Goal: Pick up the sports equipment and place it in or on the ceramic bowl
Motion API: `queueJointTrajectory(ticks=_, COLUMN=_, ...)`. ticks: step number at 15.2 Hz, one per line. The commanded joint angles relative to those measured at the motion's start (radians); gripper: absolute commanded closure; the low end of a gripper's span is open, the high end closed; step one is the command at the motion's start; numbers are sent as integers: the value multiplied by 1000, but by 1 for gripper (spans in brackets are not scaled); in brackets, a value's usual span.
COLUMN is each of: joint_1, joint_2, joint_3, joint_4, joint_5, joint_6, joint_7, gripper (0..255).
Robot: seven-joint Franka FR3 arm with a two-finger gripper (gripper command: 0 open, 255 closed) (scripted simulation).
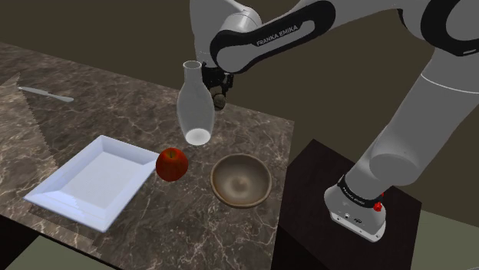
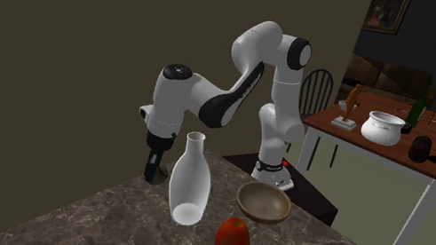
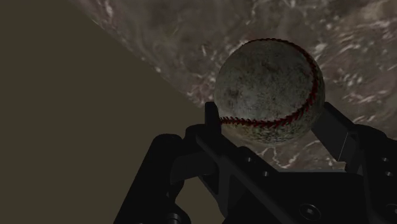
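Black fingers [image 3: 335,130] of the gripper [image 3: 270,121] sit closest in the wrist view, pressed vs. both sides of a scuffed white baseball [image 3: 268,89] w/ red stitching, so the ball is clamped between the pads. Marble counter [image 3: 318,25] lies beneath the ball, its edge running diagonally past. Can't tell if the ball is clear of the surface.

In the shoulder view the baseball [image 1: 219,100] shows as a small brownish blob at the gripper [image 1: 219,92] tips, near the counter's [image 1: 115,115] far edge and just behind a clear glass bottle [image 1: 194,107] standing upright. In the 2nd exterior view the gripper [image 2: 152,170] points down just left of the bottle [image 2: 190,180].

Brown bowl [image 1: 230,175] sits nearer the stand [image 1: 322,199], apart from the bottle. Red apple [image 1: 172,163] is just to the bowl's left in the shoulder view, not touching it. White rectangular tray [image 1: 92,180] is further left, beside the apple. Knife [image 1: 46,93] lies well apart at the far left.

Bkgd of the 2nd exterior view: wooden table [image 2: 382,152] w/ a white pot [image 2: 383,127], and a chair [image 2: 319,84] beside it.
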Motion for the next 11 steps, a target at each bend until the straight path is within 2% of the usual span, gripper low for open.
queueJointTrajectory(ticks=1, joint_1=-1, joint_2=-11, joint_3=1, joint_4=13, joint_5=9, joint_6=-22, joint_7=-10, gripper=255)
queueJointTrajectory(ticks=11, joint_1=-1, joint_2=-48, joint_3=5, joint_4=105, joint_5=40, joint_6=-142, joint_7=-51, gripper=255)
